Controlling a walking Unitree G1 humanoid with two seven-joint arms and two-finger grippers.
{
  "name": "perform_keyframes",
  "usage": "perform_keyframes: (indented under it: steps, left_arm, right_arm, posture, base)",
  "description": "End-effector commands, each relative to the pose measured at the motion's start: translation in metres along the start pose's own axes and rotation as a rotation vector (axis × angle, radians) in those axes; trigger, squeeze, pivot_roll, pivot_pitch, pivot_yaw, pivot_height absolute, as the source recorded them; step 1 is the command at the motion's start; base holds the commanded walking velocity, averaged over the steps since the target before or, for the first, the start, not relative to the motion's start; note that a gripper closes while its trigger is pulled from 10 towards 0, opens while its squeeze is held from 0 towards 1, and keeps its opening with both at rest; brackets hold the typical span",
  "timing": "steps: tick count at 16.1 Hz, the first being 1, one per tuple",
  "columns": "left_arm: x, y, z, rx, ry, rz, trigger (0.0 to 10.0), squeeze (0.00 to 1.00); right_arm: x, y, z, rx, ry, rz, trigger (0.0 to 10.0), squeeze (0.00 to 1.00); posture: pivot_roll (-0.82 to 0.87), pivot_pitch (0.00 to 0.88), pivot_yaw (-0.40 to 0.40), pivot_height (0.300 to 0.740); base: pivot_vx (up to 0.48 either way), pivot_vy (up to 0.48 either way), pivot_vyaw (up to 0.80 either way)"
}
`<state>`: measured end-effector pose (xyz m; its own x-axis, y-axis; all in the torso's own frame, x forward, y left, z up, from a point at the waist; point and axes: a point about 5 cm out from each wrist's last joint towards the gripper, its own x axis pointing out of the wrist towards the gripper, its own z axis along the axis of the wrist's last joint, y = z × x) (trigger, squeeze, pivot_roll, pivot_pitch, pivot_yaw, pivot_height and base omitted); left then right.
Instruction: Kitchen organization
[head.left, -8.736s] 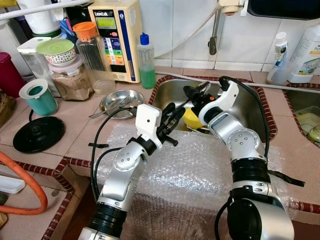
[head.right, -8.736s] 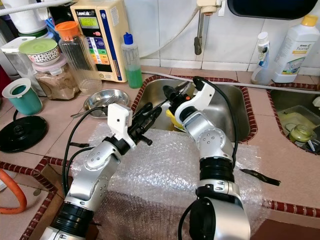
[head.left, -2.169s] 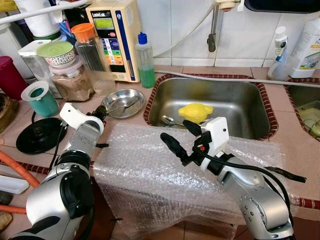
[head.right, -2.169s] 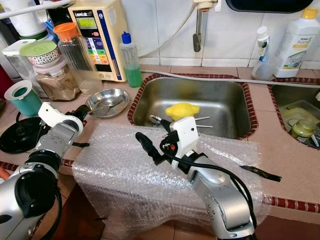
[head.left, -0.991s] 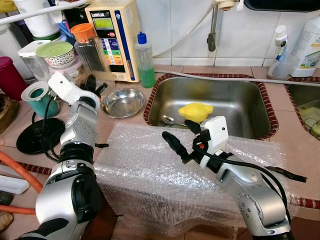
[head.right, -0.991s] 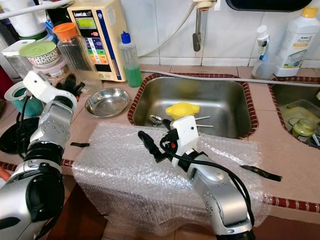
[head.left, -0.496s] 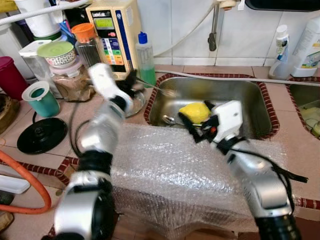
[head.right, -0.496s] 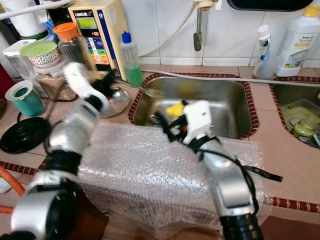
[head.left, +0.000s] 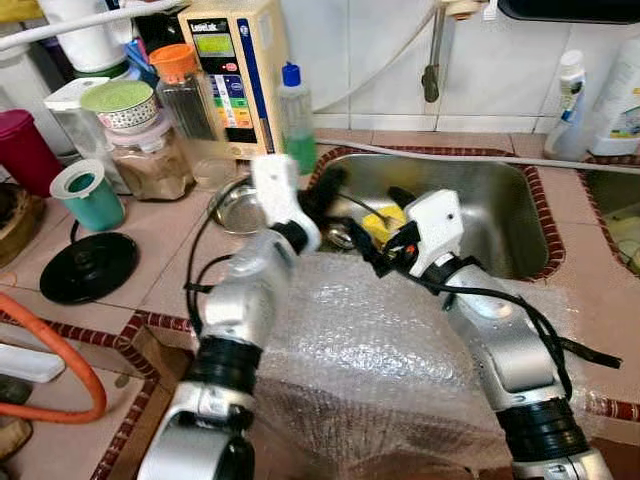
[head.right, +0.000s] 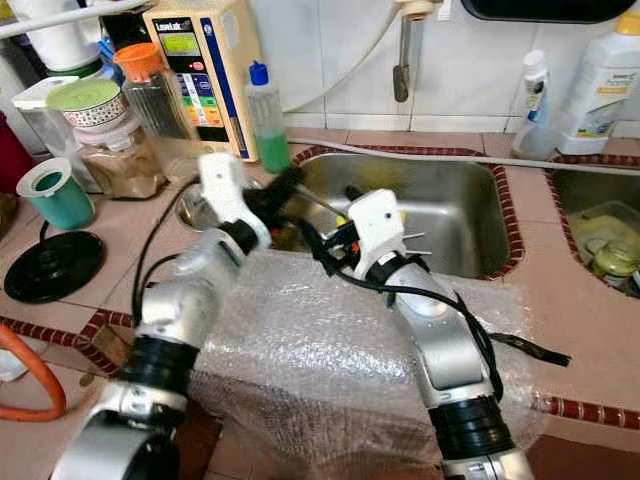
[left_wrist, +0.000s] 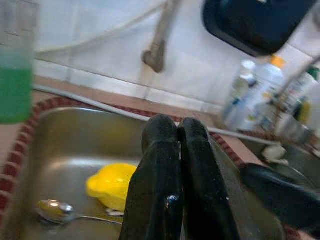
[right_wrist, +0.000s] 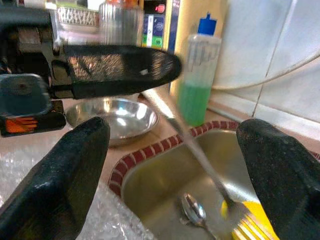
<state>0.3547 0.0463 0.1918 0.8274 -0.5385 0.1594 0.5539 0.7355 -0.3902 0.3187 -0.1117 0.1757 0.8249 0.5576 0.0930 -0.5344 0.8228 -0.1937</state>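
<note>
Over the sink (head.left: 500, 215) your left hand (head.left: 322, 192) is pinched shut on a fork (right_wrist: 200, 155) — handle at the fingers, tines angled down toward the yellow lid (left_wrist: 111, 184) — while your right hand (head.right: 325, 240) waits just beside, spread wide and empty

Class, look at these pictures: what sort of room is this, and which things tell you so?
A home kitchen: a stainless steel sink set in a tiled counter, a green dish soap bottle and a small steel bowl beside it.

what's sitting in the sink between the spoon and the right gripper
The yellow dish lies between the spoon and the right gripper, seen in the left wrist view. The left gripper holds a fork above it.
</note>
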Motion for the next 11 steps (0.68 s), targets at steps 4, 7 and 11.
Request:
perform_keyframes:
  steps: [4,7,11]
  left_arm:
    - [-0.005,-0.009,0.003,0.043,-0.008,-0.027,0.0,0.00]
    - [-0.007,-0.008,0.003,0.058,-0.001,-0.028,0.0,0.00]
    - [-0.014,-0.009,0.002,0.062,0.005,-0.027,0.0,0.00]
  right_arm:
    - [0.015,0.004,-0.007,-0.100,0.047,0.062,10.0,0.00]
    - [0.020,0.003,-0.015,-0.145,0.090,0.063,0.0,0.00]
    - [0.024,-0.008,-0.018,-0.145,0.103,-0.007,0.0,0.00]
  posture:
    - [-0.04,0.000,0.110,0.740]
    - [-0.04,0.000,0.109,0.740]
    - [-0.03,0.000,0.106,0.740]
  base:
    - [0.000,0.000,0.00]
    - [0.000,0.000,0.00]
    - [0.000,0.000,0.00]
